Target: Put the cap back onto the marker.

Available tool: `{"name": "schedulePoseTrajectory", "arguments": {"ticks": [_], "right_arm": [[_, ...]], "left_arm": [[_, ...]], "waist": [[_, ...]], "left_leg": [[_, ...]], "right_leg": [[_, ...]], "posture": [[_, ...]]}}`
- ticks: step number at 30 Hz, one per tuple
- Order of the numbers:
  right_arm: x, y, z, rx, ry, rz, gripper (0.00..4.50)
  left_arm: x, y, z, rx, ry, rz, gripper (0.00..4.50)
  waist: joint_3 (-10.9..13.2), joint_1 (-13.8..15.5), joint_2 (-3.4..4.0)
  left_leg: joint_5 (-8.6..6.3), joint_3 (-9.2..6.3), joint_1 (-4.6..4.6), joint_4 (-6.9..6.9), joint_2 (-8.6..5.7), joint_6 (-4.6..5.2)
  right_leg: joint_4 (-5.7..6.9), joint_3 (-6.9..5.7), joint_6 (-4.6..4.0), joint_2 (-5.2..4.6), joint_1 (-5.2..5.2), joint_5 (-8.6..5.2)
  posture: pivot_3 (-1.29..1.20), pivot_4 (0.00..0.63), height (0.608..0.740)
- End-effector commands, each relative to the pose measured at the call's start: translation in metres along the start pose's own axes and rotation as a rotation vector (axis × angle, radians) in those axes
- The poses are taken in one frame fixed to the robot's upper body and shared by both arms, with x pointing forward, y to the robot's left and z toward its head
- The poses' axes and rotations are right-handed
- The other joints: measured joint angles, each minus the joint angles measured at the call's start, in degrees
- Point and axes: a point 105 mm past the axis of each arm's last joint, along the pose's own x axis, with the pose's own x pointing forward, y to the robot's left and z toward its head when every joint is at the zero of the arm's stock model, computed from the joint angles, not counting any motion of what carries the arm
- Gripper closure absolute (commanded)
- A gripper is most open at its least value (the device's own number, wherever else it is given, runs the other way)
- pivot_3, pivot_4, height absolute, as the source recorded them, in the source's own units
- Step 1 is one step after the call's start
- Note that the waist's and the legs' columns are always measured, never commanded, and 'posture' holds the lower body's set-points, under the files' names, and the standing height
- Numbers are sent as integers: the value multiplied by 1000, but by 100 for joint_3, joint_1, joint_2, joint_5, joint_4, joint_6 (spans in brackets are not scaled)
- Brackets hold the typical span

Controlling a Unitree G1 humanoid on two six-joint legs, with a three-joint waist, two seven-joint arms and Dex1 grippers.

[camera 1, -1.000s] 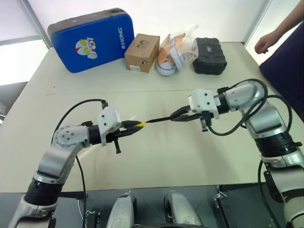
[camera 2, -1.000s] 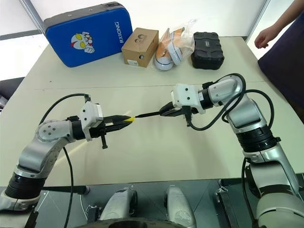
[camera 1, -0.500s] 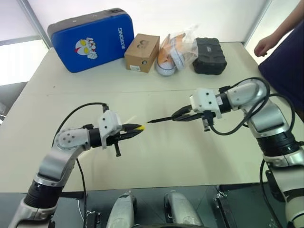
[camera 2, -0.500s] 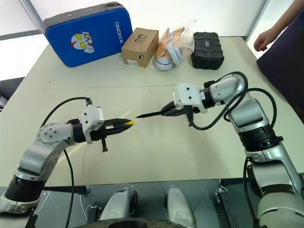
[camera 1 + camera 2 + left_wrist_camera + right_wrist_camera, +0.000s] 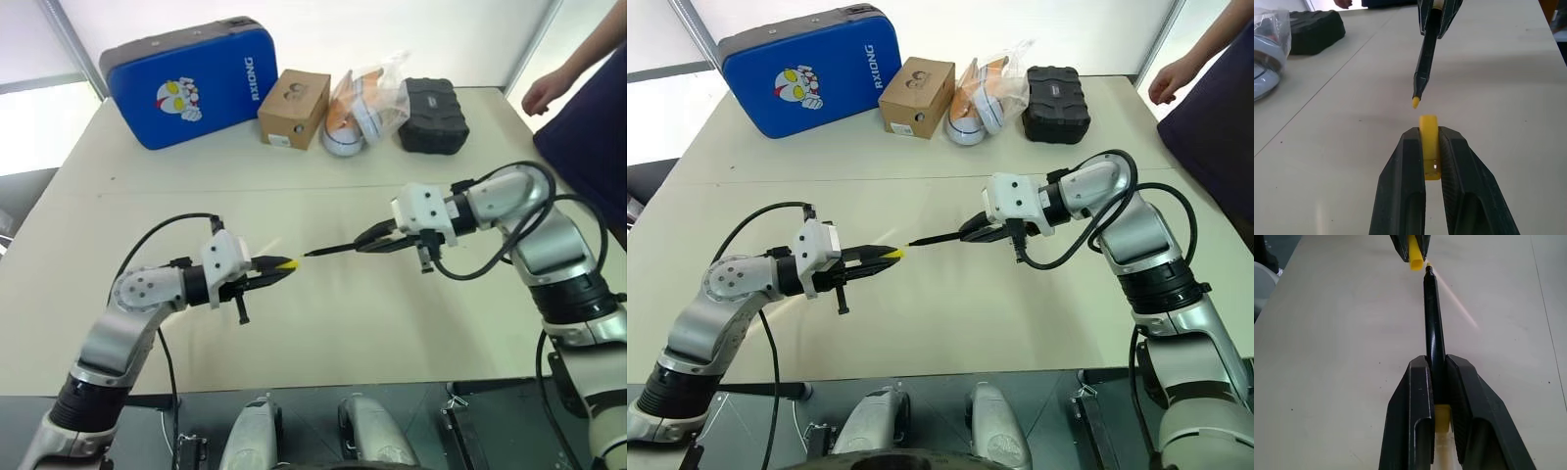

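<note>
Left wrist view | fingers [image 5: 1400,196] clamp cap [image 5: 1428,128] | marker [image 5: 1426,58] apart

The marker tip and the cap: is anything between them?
No. Only a bare gap separates the marker tip from the cap, clearest in the left wrist view.

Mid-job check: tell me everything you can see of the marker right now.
The marker is a slim, glossy black stick, plastic by the look, tapering to a small yellow tip. The right gripper is shut on its middle, where a bit of yellow shows between the fingers. It hangs roughly level above the table, touching nothing else. Its tip points at the yellow cap held in the left gripper, with a small gap between them; the cap is not on yet.
</note>
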Motion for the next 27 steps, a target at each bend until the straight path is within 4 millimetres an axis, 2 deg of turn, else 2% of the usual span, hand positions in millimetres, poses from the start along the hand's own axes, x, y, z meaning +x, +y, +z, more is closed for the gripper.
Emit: {"name": "schedulePoseTrajectory", "arguments": {"ticks": [1, 17, 27], "right_arm": [[-5, -2, 11, -44, -20, -14, 4467], [-2, 2, 11, -33, -21, 8, 4467], [0, 6, 10, -26, -19, 19, 4467]], "left_arm": [[0, 0, 6, 34, -16, -6, 4500], [0, 0, 5, 40, -23, 3, 4500], [3, 2, 12, 45, -35, 6, 4500]], "waist": [[0, -1, 0], [0, 0, 0], [0, 0, 0]], "left_leg": [[0, 0, 0, 0, 0, 0], [0, 0, 0, 0, 0, 0], [0, 0, 0, 0, 0, 0]], "right_leg": [[0, 0, 0, 0, 0, 0], [1, 0, 0, 0, 0, 0], [1, 0, 1, 0, 0, 1]], "posture": [[0, 150, 740], [0, 150, 740], [0, 150, 740]]}}
